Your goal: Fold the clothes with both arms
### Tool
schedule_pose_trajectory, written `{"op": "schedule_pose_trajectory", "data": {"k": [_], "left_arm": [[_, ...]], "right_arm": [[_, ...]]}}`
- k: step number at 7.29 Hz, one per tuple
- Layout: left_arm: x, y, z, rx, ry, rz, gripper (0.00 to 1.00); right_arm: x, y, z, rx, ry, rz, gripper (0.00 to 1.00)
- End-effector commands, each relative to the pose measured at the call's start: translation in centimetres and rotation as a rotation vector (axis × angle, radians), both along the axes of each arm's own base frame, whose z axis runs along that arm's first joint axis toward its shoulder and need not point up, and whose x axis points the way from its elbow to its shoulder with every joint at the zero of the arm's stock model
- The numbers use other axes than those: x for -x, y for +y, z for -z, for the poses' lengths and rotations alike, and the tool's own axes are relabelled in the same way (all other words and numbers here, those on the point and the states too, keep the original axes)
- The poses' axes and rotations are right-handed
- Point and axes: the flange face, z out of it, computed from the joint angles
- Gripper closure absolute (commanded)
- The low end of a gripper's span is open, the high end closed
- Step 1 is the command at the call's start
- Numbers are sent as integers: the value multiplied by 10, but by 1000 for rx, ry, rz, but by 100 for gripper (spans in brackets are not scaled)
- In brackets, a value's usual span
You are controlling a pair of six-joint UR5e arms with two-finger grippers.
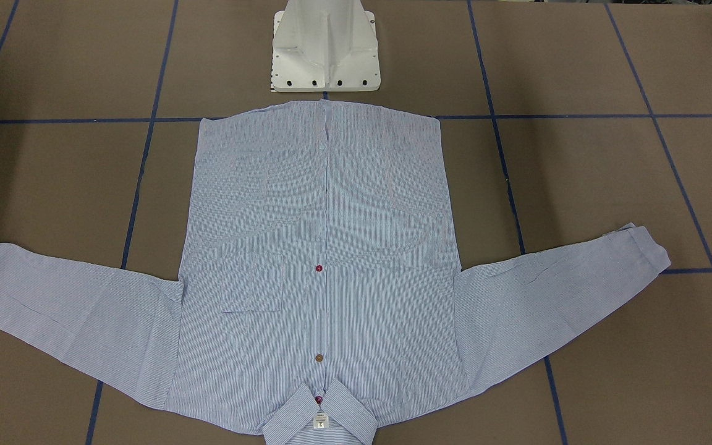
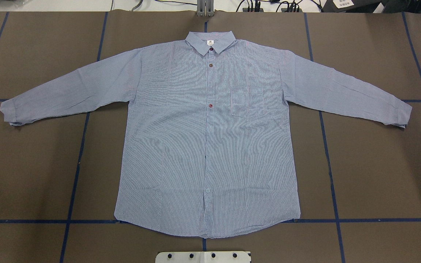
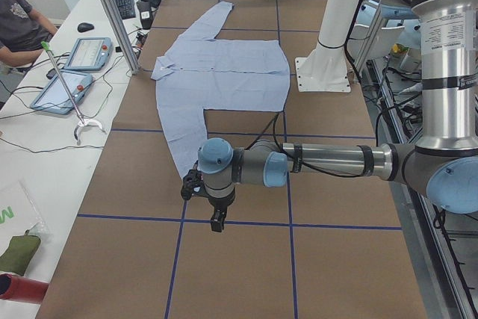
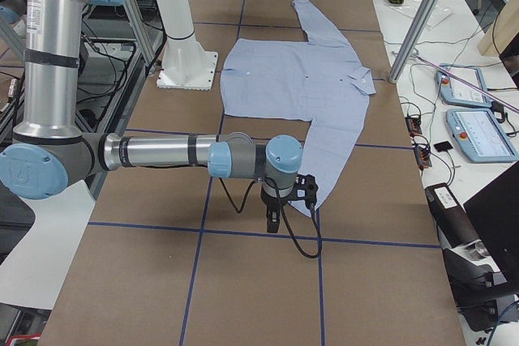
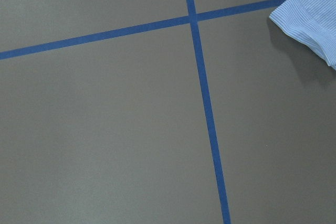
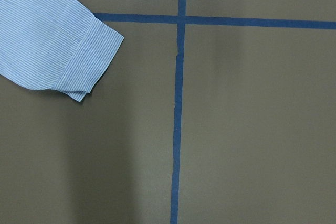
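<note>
Looking down on a brown table (image 2: 31,164). Seeing a shirt (image 2: 207,146) mid-frame, likely soft, light and floppy. Probably pinching the cuffs (image 6: 89,59) first. Hanging nearby: left gripper (image 3: 216,222), right gripper (image 4: 273,222); can't tell whether either is closed.

Brown table (image 2: 378,164), blue tape grid (image 2: 330,182), shirt (image 2: 210,146) spread flat

You can't tell whether the left gripper (image 3: 217,220) or right gripper (image 4: 273,222) is closed; the front view's edge crops the collar (image 1: 350,414).
</note>
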Motion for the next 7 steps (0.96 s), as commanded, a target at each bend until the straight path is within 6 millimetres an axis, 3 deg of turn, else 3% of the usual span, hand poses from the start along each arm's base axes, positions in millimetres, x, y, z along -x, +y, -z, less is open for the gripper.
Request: {"op": "schedule_pose_trajectory", "data": {"k": [1,2,3,4,5,6,7], "left_arm": [[-1,-31,36,-87,6,0,0],[-2,-41,53,-139,13,-2,0],[-3,-48,76,-223,22,-1,0],[-8,-50,81,-280,19,-10,0],[-8,-47,70,-258,29,-11,0],[-9,-51,81,-262,31,8,0],[-10,-71,105,-293,38,21,0]], "right_arm": [[2,-27,29,-62,-4,0,0],[4,-36,41,-84,-17,-3,0],[5,-38,40,-78,-36,-1,0],[9,-39,44,-78,-68,2,0],[11,-40,43,-75,-80,-11,0],[21,-42,39,-114,-85,5,0],[26,-44,23,-108,-91,-19,0]]}}
